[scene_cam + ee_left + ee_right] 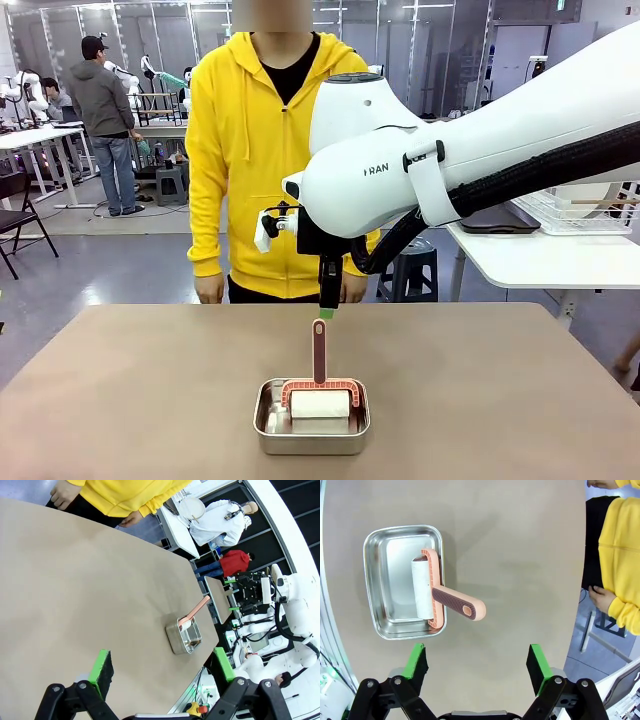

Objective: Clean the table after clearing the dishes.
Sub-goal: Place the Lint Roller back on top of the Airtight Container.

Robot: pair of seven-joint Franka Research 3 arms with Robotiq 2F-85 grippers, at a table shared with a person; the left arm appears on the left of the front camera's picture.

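Note:
The taupe table [120, 400] carries a small steel pan [266, 428] near its front middle. In the pan lies a white roller [320, 403] in a pink frame, its brown handle [319, 350] sticking out toward the far side. My right gripper [327, 305] hangs open just above the handle's tip; from its wrist, the right gripper [477, 662] has the pan [375, 535] and the handle [460, 605] beyond its fingers. My left gripper [162, 666] is open and holds nothing, off at the table's side, well short of the pan [176, 645]. The dishes are in the rack at the back right.
A person in a yellow hoodie [260, 150] stands at the far edge, hands [209, 290] down by the tabletop. A white side table with a wire rack [580, 215] and a black stool [410, 270] stand at the back right.

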